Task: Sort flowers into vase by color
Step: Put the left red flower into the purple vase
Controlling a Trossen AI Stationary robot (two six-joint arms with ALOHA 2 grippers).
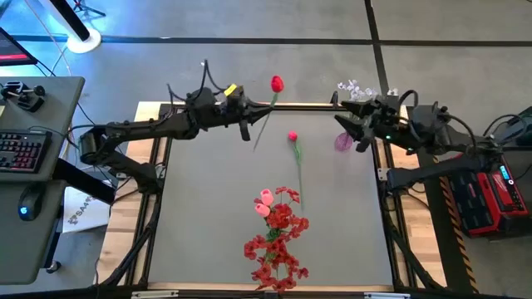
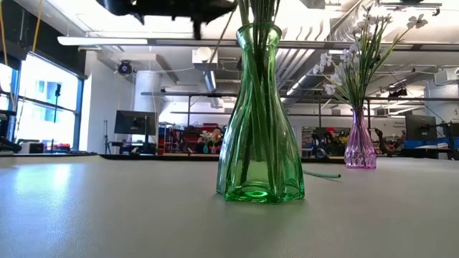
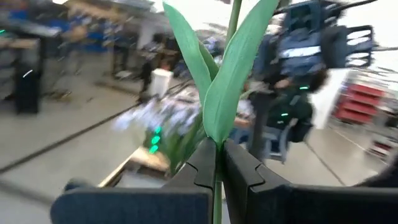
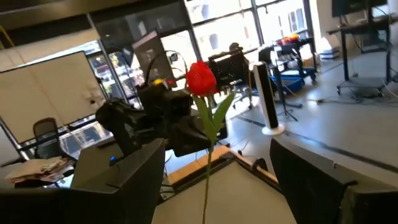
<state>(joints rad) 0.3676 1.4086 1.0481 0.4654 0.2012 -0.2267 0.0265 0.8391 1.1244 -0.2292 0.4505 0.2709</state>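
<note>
My left gripper (image 1: 246, 123) is up at the far edge of the table (image 1: 199, 216), fingers (image 3: 205, 165) pinched tight on the green stem of a red bud (image 1: 277, 84); from the wrist I see the stem running straight up between the pads with two long leaves above them; the bloom hangs out past the table's far edge, stem slanting back toward me. My right gripper (image 1: 359, 131) hovers near the far right corner, jaws spread wide with nothing between them, just beside the pink vase (image 1: 343, 142) with its white sprays (image 1: 356, 87); from there the red bud shows upright in the other arm's grip. A second red bud (image 1: 293, 137) lies on the table mid-field; the green vase (image 2: 259, 115) already carries red clusters (image 1: 278, 241) and pink buds (image 1: 264, 202) near the front edge.
</note>
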